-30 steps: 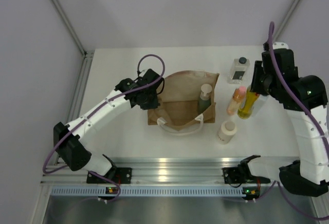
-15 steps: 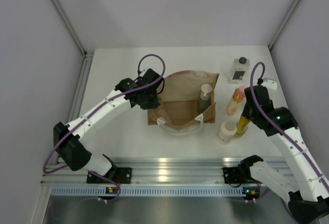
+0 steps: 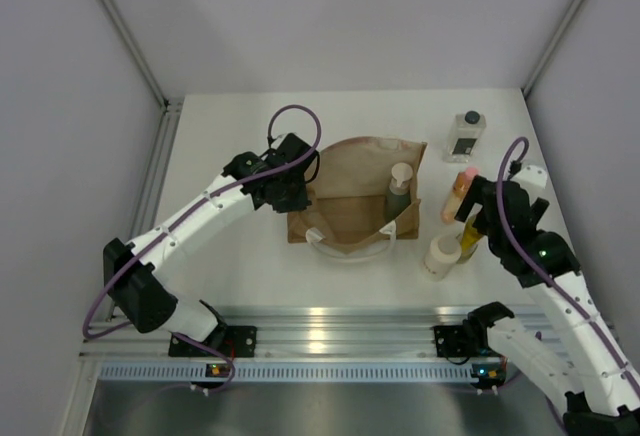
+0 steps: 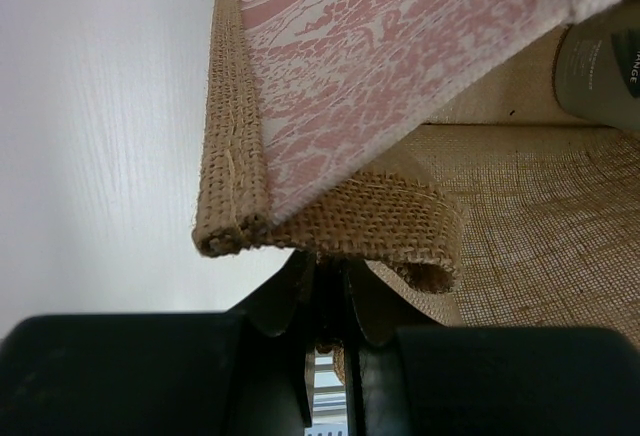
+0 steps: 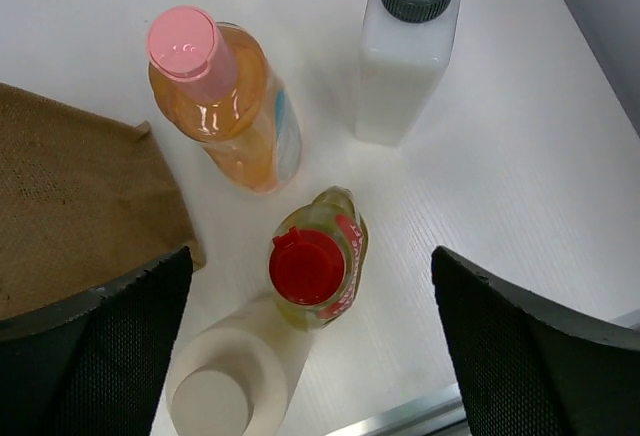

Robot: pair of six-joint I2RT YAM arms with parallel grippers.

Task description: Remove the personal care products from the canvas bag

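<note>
The canvas bag (image 3: 350, 196) lies at the table's middle, and my left gripper (image 3: 293, 194) is shut on its left burlap edge (image 4: 330, 218). The grey pump bottle (image 3: 399, 194) stands inside the bag, and its side shows in the left wrist view (image 4: 600, 56). To the right of the bag stand the orange bottle with a pink cap (image 5: 225, 96), the yellow bottle with a red cap (image 5: 310, 266) and the cream cylinder (image 5: 225, 391). My right gripper (image 5: 312, 291) is open, with one finger on each side of the yellow bottle and neither touching it.
A clear square bottle (image 3: 466, 136) stands at the back right. A white bottle with a dark cap (image 5: 410, 46) stands right of the orange one; my arm hides it in the top view. The table's right edge runs close by.
My right arm carried the yellow bottle toward the near side, set it down beside the cream cylinder and opened. The left arm and the bag have not moved.
</note>
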